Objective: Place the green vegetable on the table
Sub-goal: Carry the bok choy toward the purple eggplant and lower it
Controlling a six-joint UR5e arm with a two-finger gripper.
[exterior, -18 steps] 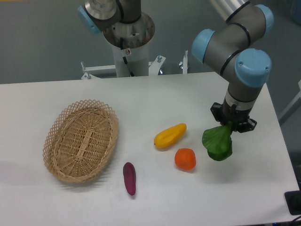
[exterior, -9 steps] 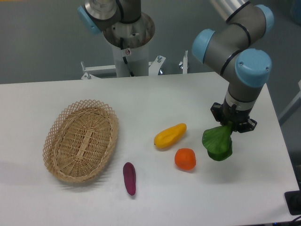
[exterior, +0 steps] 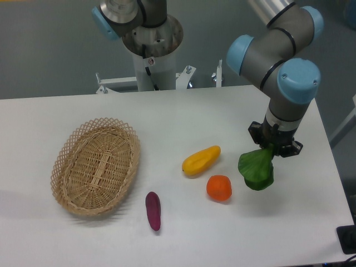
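The green vegetable [exterior: 257,169] hangs at the right side of the white table [exterior: 183,119], leafy end down, its stalk end hidden up between the fingers. My gripper [exterior: 274,146] points straight down and is shut on that stalk end. The leaf hangs in the air, well clear of the tabletop. It hangs just right of the orange fruit.
An orange fruit [exterior: 219,187] and a yellow elongated fruit [exterior: 201,159] lie left of the vegetable. A small purple piece [exterior: 153,210] lies near the front. An oval wicker basket [exterior: 97,165] stands at the left. The table's right edge is near the gripper.
The gripper and the green vegetable have shifted very slightly left; otherwise nothing has visibly changed.
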